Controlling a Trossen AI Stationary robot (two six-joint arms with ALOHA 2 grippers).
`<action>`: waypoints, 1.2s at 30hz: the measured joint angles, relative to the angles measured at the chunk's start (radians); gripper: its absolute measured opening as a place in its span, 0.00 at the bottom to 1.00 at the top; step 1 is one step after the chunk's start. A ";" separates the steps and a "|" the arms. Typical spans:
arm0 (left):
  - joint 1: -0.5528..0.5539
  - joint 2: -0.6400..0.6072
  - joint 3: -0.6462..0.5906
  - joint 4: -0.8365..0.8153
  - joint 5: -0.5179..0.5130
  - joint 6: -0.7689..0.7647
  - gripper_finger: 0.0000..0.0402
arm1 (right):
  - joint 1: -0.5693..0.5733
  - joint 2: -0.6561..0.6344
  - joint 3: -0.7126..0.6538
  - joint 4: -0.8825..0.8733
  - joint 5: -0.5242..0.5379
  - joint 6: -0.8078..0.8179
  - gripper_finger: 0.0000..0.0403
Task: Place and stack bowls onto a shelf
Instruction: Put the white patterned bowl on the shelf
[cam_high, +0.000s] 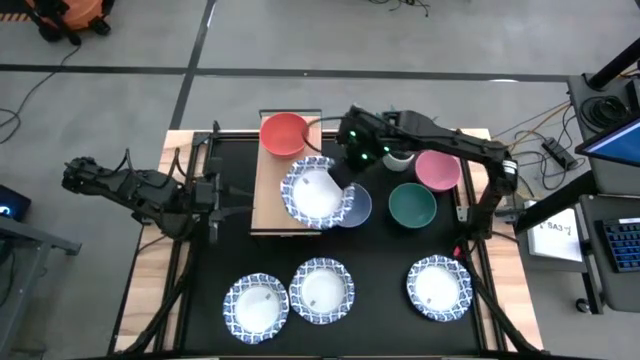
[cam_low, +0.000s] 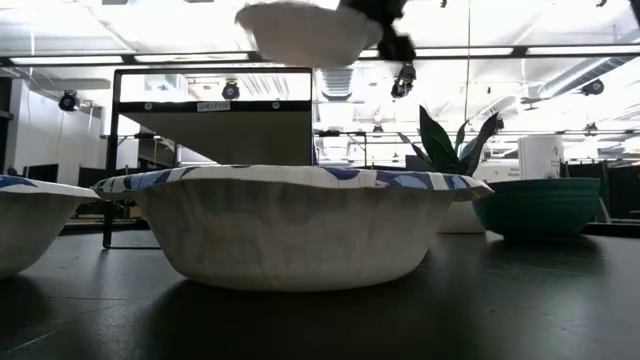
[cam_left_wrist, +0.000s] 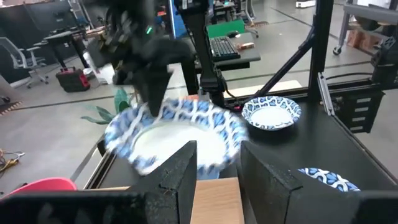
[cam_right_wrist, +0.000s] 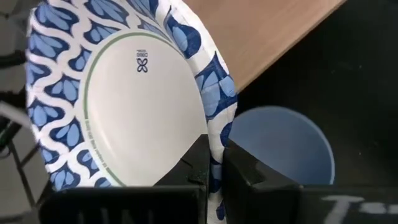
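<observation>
My right gripper (cam_high: 340, 176) is shut on a white dish with a blue patterned rim (cam_high: 316, 192) and holds it in the air above the right side of the light-wood shelf (cam_high: 268, 205). The low view shows that dish (cam_low: 300, 30) high above the table. A red bowl (cam_high: 284, 134) sits on the shelf's far end. The blue bowl (cam_high: 360, 207) stands on the table just right of the shelf, partly under the held dish. The green bowl (cam_high: 412, 204) and pink bowl (cam_high: 438, 169) stand farther right. My left gripper (cam_left_wrist: 217, 168) waits open at the shelf's left edge. My right gripper pinches the dish by its patterned rim (cam_right_wrist: 217, 134), on the side toward the table's right, with one finger on the inner face and one on the underside. The fingers come from the far right, slanting down. The dish is lifted clear and tilted.
Three more patterned dishes (cam_high: 256, 305) (cam_high: 321, 290) (cam_high: 439, 287) sit in a row along the table's near side. A white plant pot (cam_high: 398, 158) stands at the far edge behind the right arm. The black tabletop (cam_high: 380, 250) is bare between the shelf and the near dishes.
</observation>
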 joint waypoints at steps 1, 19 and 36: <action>0.000 -0.004 0.000 -0.005 0.000 0.000 0.27 | -0.014 0.017 0.000 0.009 -0.012 0.000 0.03; 0.000 -0.021 0.000 -0.032 0.002 0.009 0.27 | -0.047 0.219 0.111 0.077 -0.041 -0.047 0.03; 0.000 -0.014 -0.002 -0.031 0.003 0.008 0.27 | -0.040 0.222 0.116 0.101 -0.026 -0.103 0.03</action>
